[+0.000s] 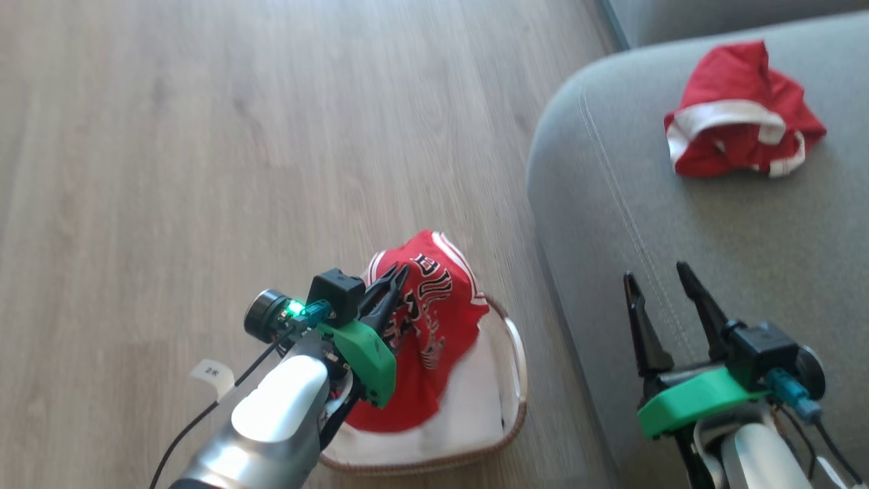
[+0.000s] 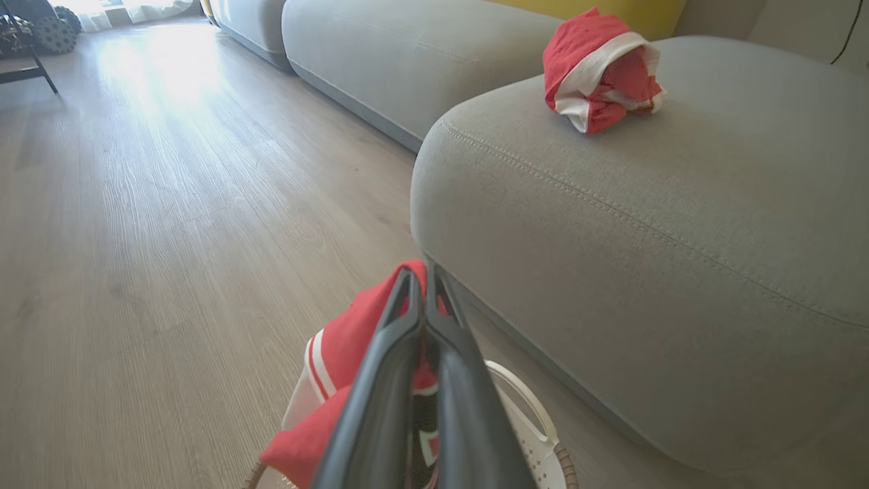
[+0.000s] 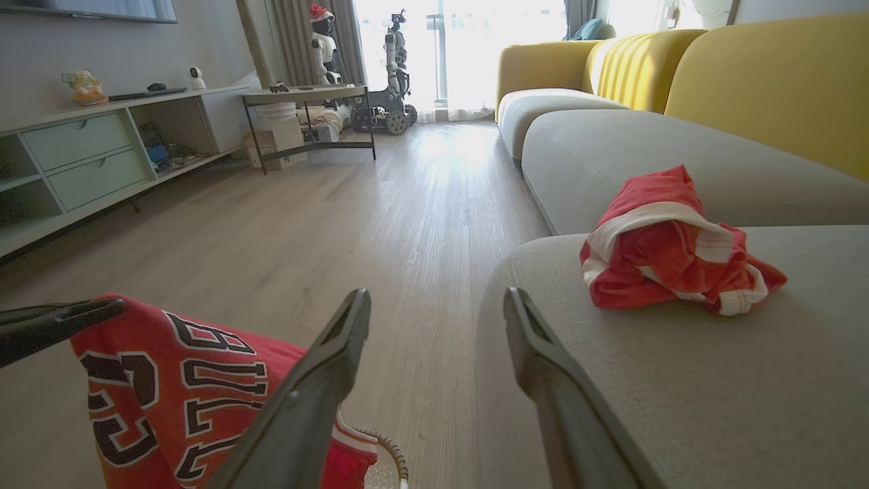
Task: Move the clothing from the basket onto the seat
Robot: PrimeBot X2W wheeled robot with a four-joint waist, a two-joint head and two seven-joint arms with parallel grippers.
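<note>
Red jersey (image 1: 441,319) hangs from our left gripper's (image 1: 397,273) pinched fingertips, creased, black-lettered; our right gripper (image 1: 655,272) spreads wide, apart.

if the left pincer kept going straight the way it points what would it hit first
Likely the seat: in the left wrist view the left pincer, shut on the clothing, aims at its rounded near corner. Depth is unclear; it might pass just beside it.
</note>
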